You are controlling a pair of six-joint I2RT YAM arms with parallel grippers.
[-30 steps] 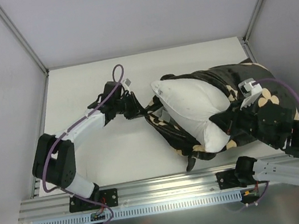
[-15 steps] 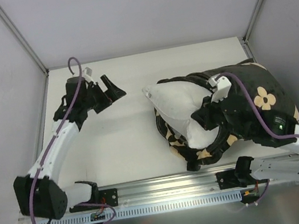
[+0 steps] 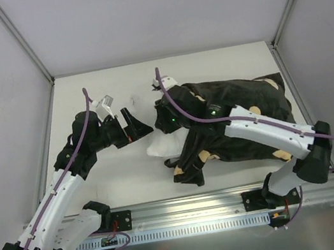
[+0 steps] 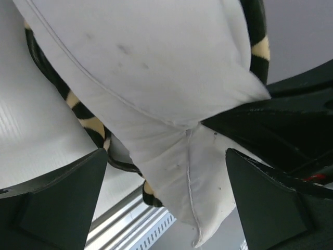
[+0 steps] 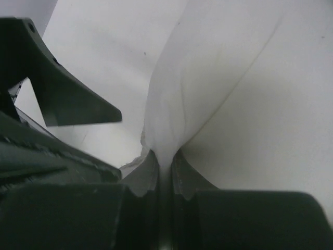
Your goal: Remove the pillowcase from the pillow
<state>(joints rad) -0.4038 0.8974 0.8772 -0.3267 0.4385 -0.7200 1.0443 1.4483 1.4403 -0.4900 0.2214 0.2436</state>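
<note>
The fingers of the left gripper (image 3: 141, 122) spread wide, empty; those of the right gripper (image 5: 164, 164) pinch tight on the pillow (image 5: 218, 78). The pillowcase (image 3: 240, 98) lies bunched just beyond both, on the white table (image 3: 111, 174), with grey walls (image 3: 134, 14) around. Both wrist views show that pinch.

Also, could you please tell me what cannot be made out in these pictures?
1. Top view: most of the plain white stuffed pillow is hidden under the black plush flower-printed pillowcase.
2. Top view: where the right gripper pinches the pillow is hidden by its own wrist.
3. Left wrist view: frame edges cut off most of the pillowcase.
</note>
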